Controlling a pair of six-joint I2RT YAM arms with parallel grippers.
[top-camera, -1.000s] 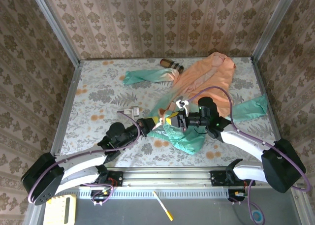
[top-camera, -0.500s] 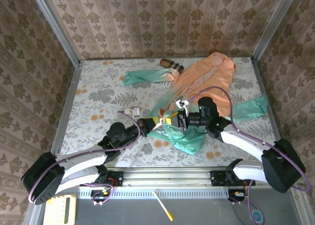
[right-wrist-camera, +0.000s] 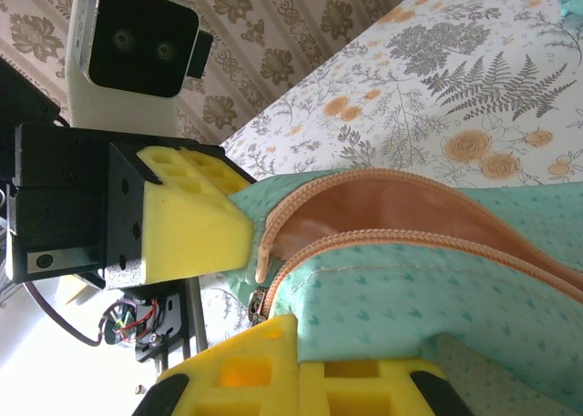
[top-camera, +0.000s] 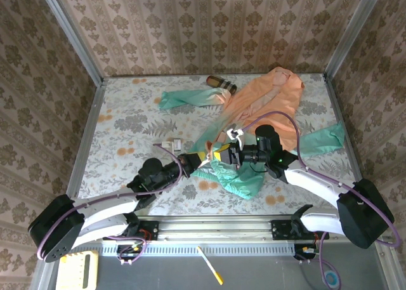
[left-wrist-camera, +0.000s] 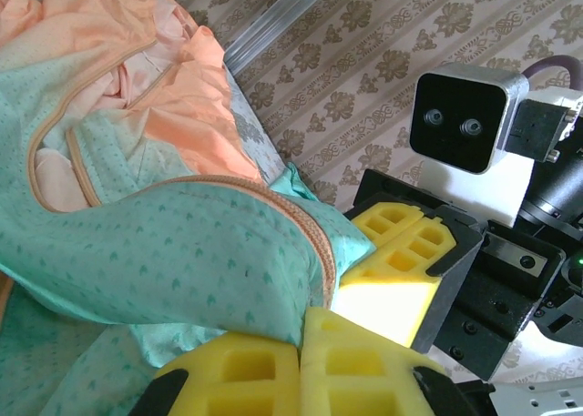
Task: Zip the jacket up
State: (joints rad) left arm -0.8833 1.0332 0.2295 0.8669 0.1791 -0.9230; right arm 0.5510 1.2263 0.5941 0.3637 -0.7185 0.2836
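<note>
Fading peach-to-mint jacket (top-camera: 266, 103) — unzipped, rumpled

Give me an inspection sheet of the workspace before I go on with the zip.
Surface: floral table cover, flat.
Job's things: jacket spread from centre to far right; zipper open at the mint hem.
Clutter: brown striped cylinder by the far edge.
Claws: left claw and right claw both shut on the hem, facing each other.
Cables: purple cable loops over the jacket from the right arm.
Surroundings: patterned walls; yellow-tipped stick on the front ledge.
</note>
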